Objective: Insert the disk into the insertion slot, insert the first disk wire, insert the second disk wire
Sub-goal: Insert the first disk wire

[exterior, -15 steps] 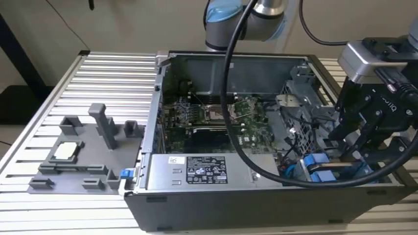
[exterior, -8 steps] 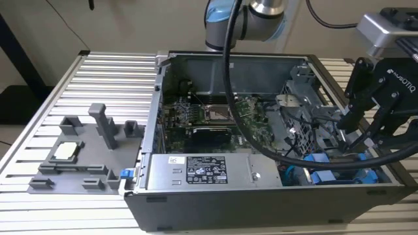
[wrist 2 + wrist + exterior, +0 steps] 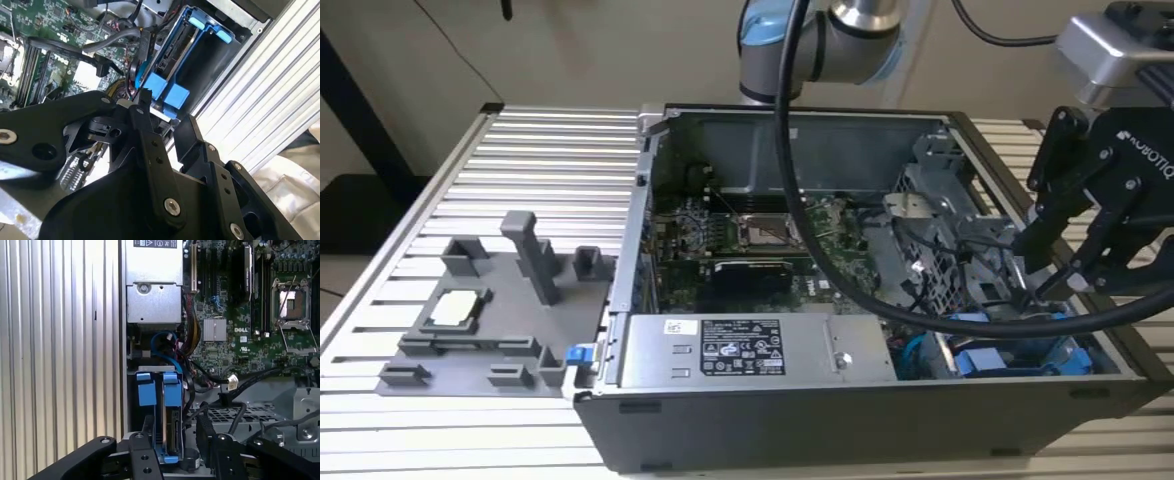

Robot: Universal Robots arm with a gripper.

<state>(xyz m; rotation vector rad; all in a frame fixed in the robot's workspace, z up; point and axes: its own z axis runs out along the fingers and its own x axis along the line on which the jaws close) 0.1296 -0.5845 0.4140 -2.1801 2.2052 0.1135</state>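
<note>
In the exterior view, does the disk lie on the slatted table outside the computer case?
No, the disk, framed in blue, sits inside the computer case, at the exterior view's right end.

**Disk mostly out of sight**

In the exterior view a black cable [image 3: 961,322] crosses the disk [image 3: 981,360], leaving scraps of its blue carrier visible; its label is hidden. The gripper [image 3: 1051,275] runs off the exterior view's right edge, the arm [image 3: 834,40] off the top. In the first wrist view the gripper's body hides part of the disk's near end.
</note>
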